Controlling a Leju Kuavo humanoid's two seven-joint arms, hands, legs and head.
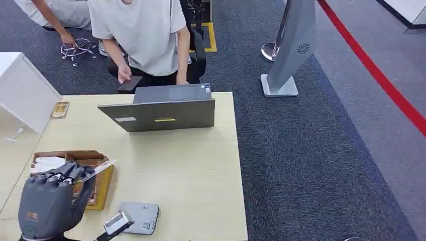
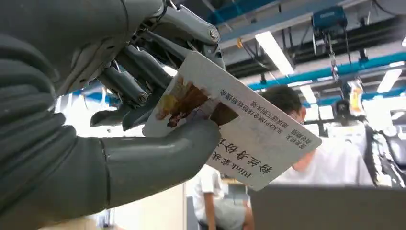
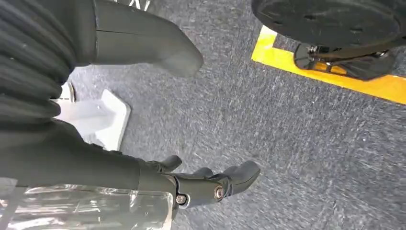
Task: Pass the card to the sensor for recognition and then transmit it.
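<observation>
our left hand (image 1: 50, 201) pinches the card (image 2: 234, 127) between thumb and fingers (image 2: 134, 86) above the tabletop (image 1: 191, 165), long edge angled forward, the sensor (image 1: 139, 217) just beside it, inboard.

A pale wooden table (image 1: 201, 165) fills the lower left of the head view, with a white cabinet (image 1: 22, 90) at its left edge. Dark grey carpet (image 1: 311, 150) covers the floor on the right, crossed by a red line (image 1: 382, 80) running down from the top toward the right edge. A grey standing kiosk (image 1: 291, 50) rises at upper centre right. Yellow floor tape (image 1: 213, 37) shows near the top. Long ceiling lights (image 2: 273, 48) and blue beams (image 2: 335, 69) appear overhead in the left wrist view.
</observation>
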